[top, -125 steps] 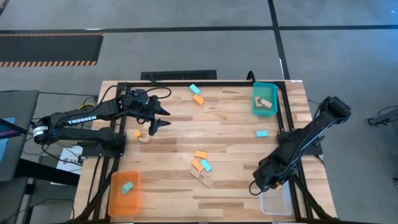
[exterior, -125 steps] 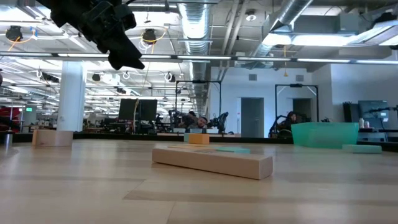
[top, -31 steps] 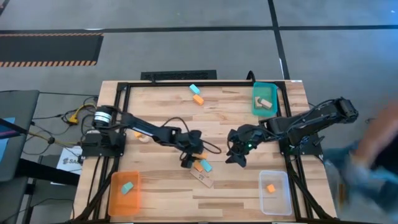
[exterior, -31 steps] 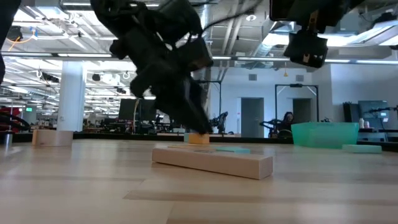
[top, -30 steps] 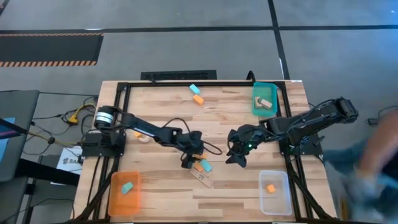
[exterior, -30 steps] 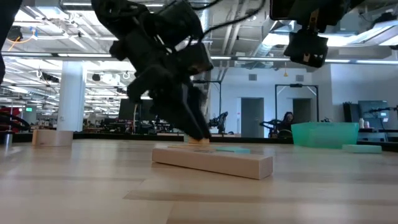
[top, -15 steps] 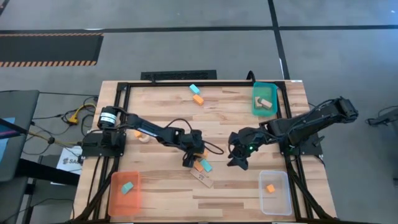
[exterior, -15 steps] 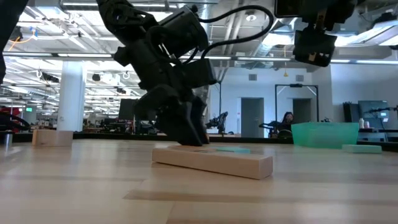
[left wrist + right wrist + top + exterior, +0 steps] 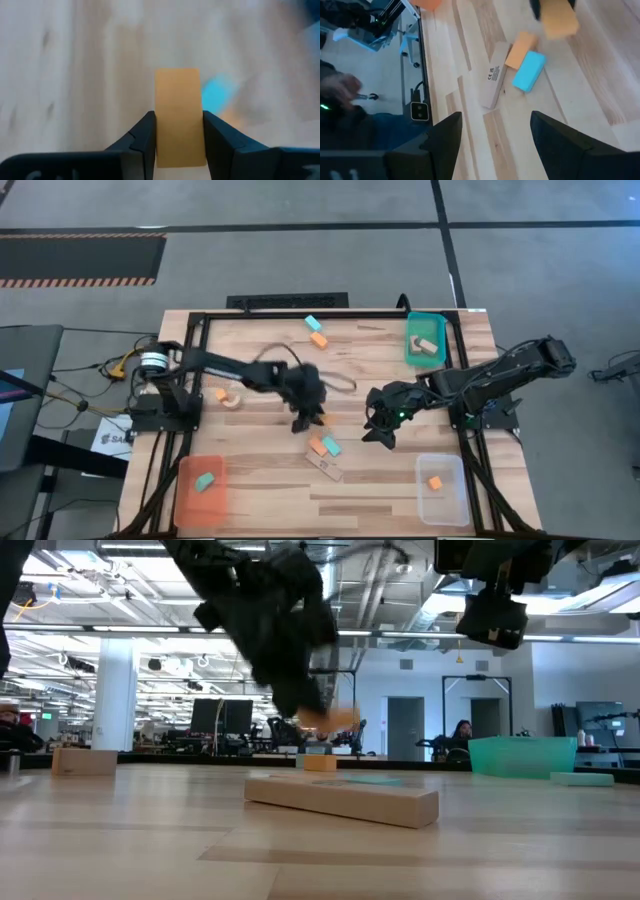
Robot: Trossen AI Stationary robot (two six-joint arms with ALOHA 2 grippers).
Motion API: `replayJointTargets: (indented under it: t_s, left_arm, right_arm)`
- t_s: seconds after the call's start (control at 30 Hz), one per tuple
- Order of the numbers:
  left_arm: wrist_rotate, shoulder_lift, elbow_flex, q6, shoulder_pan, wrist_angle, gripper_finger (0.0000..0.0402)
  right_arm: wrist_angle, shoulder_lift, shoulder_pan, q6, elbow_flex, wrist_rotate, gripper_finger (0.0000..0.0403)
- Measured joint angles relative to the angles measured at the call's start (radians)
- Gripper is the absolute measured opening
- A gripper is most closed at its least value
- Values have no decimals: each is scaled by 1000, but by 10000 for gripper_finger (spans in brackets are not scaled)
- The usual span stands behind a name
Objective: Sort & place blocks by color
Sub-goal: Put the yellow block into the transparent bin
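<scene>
Above mid-table, an orange block (image 9: 178, 116) is pinched in the left gripper (image 9: 305, 416), lifted clear of the wood; the right gripper (image 9: 378, 430) hovers nearby, fingers spread and empty. Few blocks are seen in trays, several lie loose on the table (image 9: 260, 480), so most sorting is judged undone

**Room to move on the table**

The left gripper (image 9: 308, 418) and the right gripper (image 9: 378, 430) hang over the middle of the table (image 9: 260, 480), with a bare gap between them. Just below the left gripper lie an orange block (image 9: 316, 446), a teal block (image 9: 331, 446) and a long tan block (image 9: 325, 467), bunched together. The near middle is bare wood.
</scene>
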Motion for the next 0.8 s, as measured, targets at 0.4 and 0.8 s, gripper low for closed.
replayJointTargets:
  t_s: [0.4, 0.8]
  left_arm:
    - [669, -40, -1, -500, 130, 225, 97]
    - [643, -41, 0, -765, 119, 583, 97]
  right_arm:
    - [336, 6, 11, -683, 45, 236, 260]
    - [410, 63, 9, -807, 46, 251, 260]
